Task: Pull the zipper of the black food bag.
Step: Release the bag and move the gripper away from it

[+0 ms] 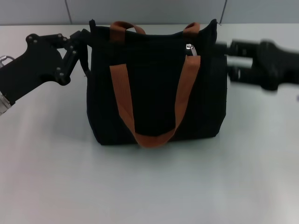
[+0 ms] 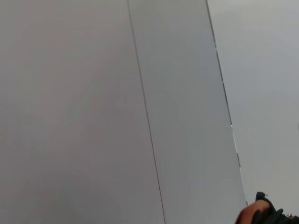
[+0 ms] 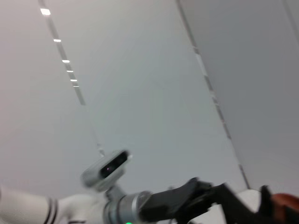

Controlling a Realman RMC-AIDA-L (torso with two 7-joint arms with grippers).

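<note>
- Pale grey table (image 1: 149,186) fills the head view, with a grey panelled wall (image 1: 140,10) along its far edge.
- The black food bag (image 1: 154,88) stands upright near the middle of the table, toward the far side, its broad face turned to the camera.
- Two brown-orange straps belong to it: the near strap (image 1: 150,138) hangs down the front face in a long loop, and the far strap (image 1: 127,25) arches above the top edge.
- The zipper (image 1: 190,48) shows as a small silvery tab at the bag's top edge, right of centre, just beside the right end of the near strap.
- The left gripper (image 1: 85,38) reaches in from the left and its fingers are at the bag's upper left corner, touching or pinching the fabric there; whether they are clamped on it I cannot tell.
- The right gripper (image 1: 223,58) comes in from the right, level with the bag's upper right side and right at its edge; it is blurred, and its finger state cannot be told.
- The left wrist view shows mostly wall panels, with a sliver of orange strap and black fabric (image 2: 261,213) in one corner.
- The right wrist view shows the wall and the left arm (image 3: 163,205) with its wrist camera farther off.
</note>
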